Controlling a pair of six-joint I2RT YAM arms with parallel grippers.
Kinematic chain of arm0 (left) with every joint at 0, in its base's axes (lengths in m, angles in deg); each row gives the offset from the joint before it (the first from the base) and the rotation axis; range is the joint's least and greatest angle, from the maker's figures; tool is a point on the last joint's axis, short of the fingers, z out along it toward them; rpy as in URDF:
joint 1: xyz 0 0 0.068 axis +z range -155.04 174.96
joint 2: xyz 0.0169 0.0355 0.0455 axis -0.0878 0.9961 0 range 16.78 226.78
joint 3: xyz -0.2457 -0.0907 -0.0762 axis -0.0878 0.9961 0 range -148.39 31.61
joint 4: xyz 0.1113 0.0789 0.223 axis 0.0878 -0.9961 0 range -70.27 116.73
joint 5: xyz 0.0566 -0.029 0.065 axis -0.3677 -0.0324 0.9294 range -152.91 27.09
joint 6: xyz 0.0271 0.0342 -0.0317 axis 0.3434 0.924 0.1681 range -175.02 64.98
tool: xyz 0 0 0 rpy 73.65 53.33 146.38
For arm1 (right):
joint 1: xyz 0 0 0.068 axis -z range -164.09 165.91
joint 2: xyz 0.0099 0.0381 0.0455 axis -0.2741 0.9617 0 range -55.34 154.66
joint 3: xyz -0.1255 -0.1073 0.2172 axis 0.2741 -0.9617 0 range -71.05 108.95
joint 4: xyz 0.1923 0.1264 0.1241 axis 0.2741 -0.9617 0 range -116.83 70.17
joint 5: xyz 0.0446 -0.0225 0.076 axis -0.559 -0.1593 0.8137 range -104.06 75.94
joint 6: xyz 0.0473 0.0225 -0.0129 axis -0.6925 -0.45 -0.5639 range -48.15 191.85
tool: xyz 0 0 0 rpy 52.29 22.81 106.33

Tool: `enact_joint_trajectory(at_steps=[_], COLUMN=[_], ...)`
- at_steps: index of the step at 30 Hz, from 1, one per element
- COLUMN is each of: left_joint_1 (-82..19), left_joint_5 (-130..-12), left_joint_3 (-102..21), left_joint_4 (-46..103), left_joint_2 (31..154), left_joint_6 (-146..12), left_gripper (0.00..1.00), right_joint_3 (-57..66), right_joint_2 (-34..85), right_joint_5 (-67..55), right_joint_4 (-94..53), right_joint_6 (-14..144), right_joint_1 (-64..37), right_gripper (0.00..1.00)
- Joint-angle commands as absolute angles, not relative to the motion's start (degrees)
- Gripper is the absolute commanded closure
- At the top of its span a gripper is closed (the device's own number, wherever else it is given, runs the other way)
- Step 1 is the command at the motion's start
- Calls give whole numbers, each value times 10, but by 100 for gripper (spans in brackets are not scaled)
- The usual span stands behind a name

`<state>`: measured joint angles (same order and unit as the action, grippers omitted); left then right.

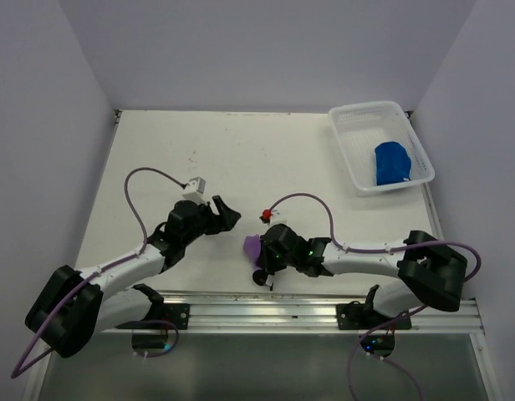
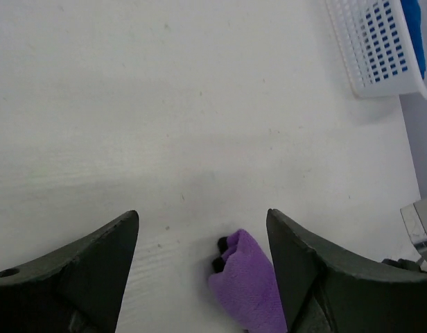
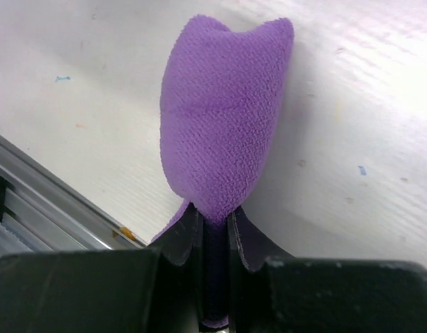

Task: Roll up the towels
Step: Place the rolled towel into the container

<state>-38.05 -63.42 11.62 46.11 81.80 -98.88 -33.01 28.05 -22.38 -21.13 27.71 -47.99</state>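
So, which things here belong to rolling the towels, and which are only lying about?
Belong to the job: purple towel, pinched in the right gripper; blue towel, lying in the white mesh basket; left gripper, open, holding nothing; white mesh basket.
Only lying about: table.

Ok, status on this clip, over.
Right gripper shut on purple towel. Left gripper open, empty. Blue towel in basket. Nothing in the way.

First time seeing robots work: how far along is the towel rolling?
Partly done, it seems: the blue towel sits bundled in the basket. In hand: the right fingers pinch the bunched purple towel; the left fingers are open, empty. Left: probably placing it in the basket.
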Motion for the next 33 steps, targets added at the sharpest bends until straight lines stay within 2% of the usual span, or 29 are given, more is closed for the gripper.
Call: enact_joint_trajectory(at_steps=[1, 6, 14, 19, 21, 26, 33], left_joint_1=[-339, -311, -300, -299, -299, -298, -298], left_joint_5=[-605, -576, -546, -532, -534, -544, -558], left_joint_3=[53, 7, -11, -33, -40, -51, -26], left_joint_4=[354, 296, 268, 223, 226, 222, 237], left_joint_2=[779, 751, 683, 673, 674, 687, 695], left_joint_6=[-926, -883, -862, -849, -848, -839, -843], left_gripper=[21, 20, 15, 12, 12, 12, 12], right_joint_3=[-300, -256, -98, 75, 101, 261, 274], right_joint_2=[233, 194, 202, 269, 290, 415, 480], right_joint_5=[-234, -188, -124, -101, -105, -140, -122], right_joint_4=[-267, -327, -421, -480, -468, -533, -510], right_joint_6=[318, 394, 497, 550, 558, 659, 765], right_joint_1=[-437, -361, -160, -21, 18, 60, 154], right_gripper=[100, 100, 100, 100, 100, 100, 100])
